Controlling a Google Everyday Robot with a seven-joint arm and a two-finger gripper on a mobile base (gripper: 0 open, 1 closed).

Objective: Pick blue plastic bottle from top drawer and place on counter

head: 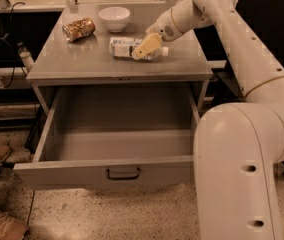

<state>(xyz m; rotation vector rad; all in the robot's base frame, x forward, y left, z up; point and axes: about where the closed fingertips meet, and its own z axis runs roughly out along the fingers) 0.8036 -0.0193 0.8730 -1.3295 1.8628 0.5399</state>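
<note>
The blue plastic bottle (123, 47) lies on its side on the grey counter (77, 61), right of the middle, with its white cap pointing right. My gripper (146, 46) reaches in from the upper right and is open at the bottle's middle; one pale finger (147, 44) crosses the front of it. The bottle is low, at or just above the counter surface. The top drawer (72, 172) is pulled fully out below the counter, and nothing shows inside it.
A shiny brown-gold snack can (78, 29) lies at the counter's back left, with a white bowl (114, 18) behind the bottle. My white base and arm (242, 174) stand at the drawer's right. A person's shoes (2, 226) are at the lower left.
</note>
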